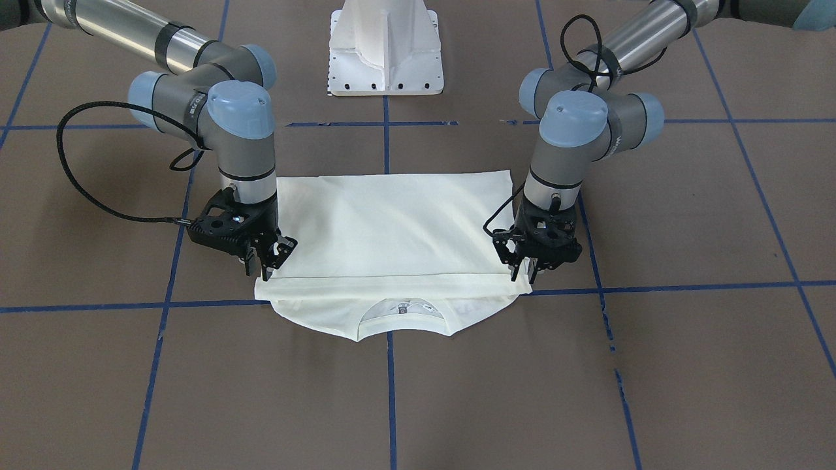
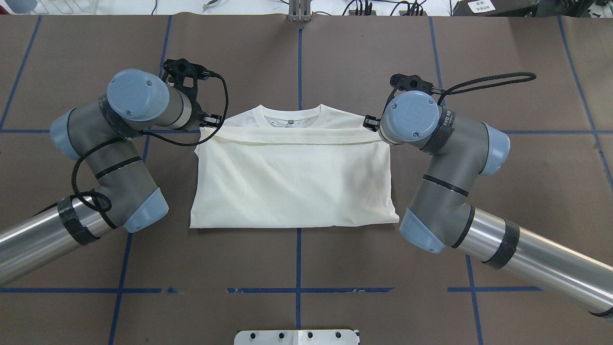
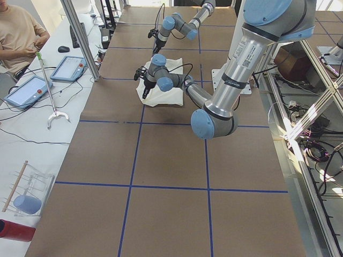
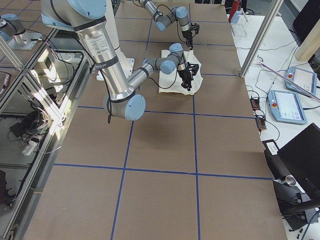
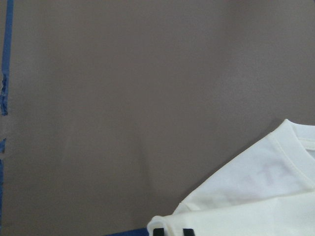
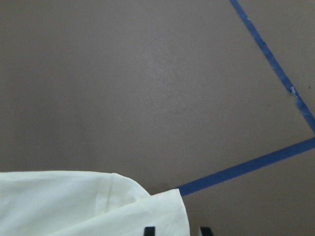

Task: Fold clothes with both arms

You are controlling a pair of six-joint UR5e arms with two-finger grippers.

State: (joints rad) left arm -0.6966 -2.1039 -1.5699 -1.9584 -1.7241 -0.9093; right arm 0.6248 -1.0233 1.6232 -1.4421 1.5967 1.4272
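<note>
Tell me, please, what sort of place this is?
Probably a robotics lab: a left arm and right arm at a table gridded with blue tape, with operator tablets and a seated person alongside.

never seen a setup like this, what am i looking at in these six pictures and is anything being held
This is a robot with two jointed metal arms, each ending in a two-finger gripper. Two pictures come from fixed cameras above the table, one facing the robot and one looking straight down. Two look along the table from its ends, and two come from small cameras on the wrists. On the brown table, marked with blue tape lines, lies a cream shirt folded over on itself, its collar peeking out past the folded edge. The left gripper and the right gripper sit at the two corners of that edge. Neither is pinching the cloth. The white pedestal base stands behind the shirt.
</note>
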